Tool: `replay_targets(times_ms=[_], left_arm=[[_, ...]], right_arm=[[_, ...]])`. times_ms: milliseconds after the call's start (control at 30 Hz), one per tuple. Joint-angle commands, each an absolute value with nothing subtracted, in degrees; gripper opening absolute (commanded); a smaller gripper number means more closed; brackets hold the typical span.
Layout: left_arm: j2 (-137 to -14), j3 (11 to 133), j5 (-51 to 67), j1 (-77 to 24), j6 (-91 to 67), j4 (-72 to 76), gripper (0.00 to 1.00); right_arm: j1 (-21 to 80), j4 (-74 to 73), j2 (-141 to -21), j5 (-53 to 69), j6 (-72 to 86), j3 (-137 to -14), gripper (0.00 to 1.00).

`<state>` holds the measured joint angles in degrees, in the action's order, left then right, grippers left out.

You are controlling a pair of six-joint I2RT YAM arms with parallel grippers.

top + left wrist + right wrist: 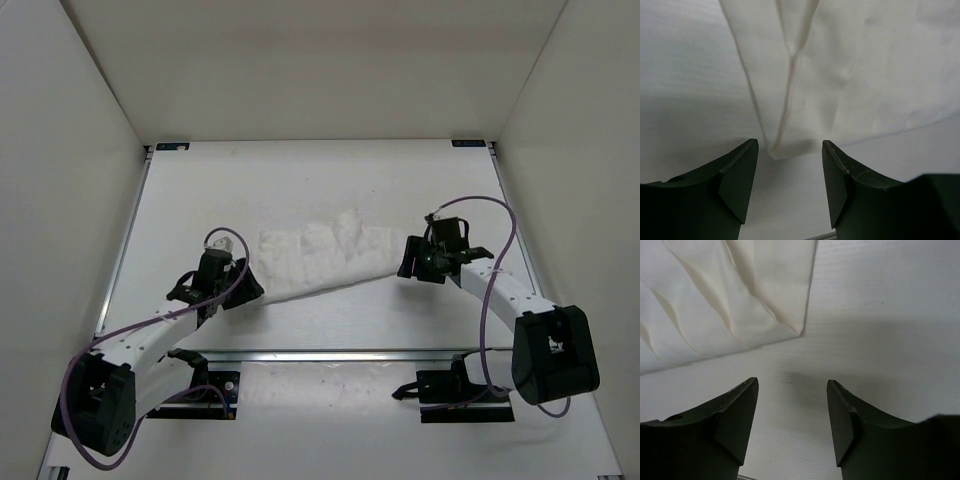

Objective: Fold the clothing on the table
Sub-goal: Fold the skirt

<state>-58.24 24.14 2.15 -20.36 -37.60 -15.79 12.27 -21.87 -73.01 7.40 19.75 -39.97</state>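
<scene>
The white clothing (pixel 320 260) lies crumpled in a long band across the middle of the table (pixel 300 180), between my two arms. My left gripper (pixel 245 290) stands open at the band's left end. In the left wrist view a seamed corner of the clothing (pixel 840 75) reaches just to the gap between the tips of my left gripper (pixel 790 142), and nothing is pinched. My right gripper (pixel 410 262) is open at the right end. In the right wrist view a creased corner of the clothing (pixel 715 305) lies a short way beyond my right gripper (pixel 792 381), with bare table (pixel 890 315) between the jaws.
Beige walls close in the table on the left, back and right. Black corner brackets (pixel 172 146) (pixel 468 143) mark the far corners. A metal rail (pixel 330 354) runs across the table between the clothing and the arm bases. Purple cables loop off both arms.
</scene>
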Motion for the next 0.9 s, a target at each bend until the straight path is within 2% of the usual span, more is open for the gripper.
replay_targets(times_ms=[0,167,233,333,400,533,600,633,733,867], left_arm=[[-55.99,21.72,0.79,-20.48,-38.84,-17.84,0.65],[-56.95,20.66,0.71,-22.49,-39.99,-17.14,0.65],[-57.65,20.31,0.09,-22.68,-40.78,-15.83,0.69],[-59.49,19.86,0.09,-23.29,-41.22,-13.45,0.63],[-61.08,19.95,0.09,-23.47,-41.22,-12.57,0.48],[-65.12,21.00,0.09,-25.22,-40.35,-10.56,0.30],[-66.00,21.18,0.53,-25.05,-40.43,-9.76,0.06],[-66.18,21.09,0.44,-25.92,-40.26,-9.06,0.00],[-66.09,21.18,0.44,-25.84,-40.43,-8.44,0.00],[-66.62,21.01,1.23,-25.49,-39.90,-8.17,0.00]], right_arm=[[11.17,-15.74,-69.70,10.46,23.02,-37.63,0.55],[8.35,-12.84,-70.57,14.49,25.05,-33.67,0.55],[8.35,-12.04,-70.66,14.50,25.23,-33.40,0.56],[8.44,-10.64,-71.10,14.85,25.84,-32.26,0.56],[7.74,-9.06,-71.80,15.55,25.75,-31.30,0.56],[7.38,-6.42,-74.26,16.43,26.63,-30.15,0.57],[7.39,-4.84,-74.97,16.17,27.59,-29.36,0.58],[7.47,-3.96,-75.32,17.04,28.64,-28.92,0.58],[5.01,2.08,-75.67,20.30,31.19,-25.41,0.58],[6.33,1.32,-79.35,17.49,30.41,-28.12,0.63]])
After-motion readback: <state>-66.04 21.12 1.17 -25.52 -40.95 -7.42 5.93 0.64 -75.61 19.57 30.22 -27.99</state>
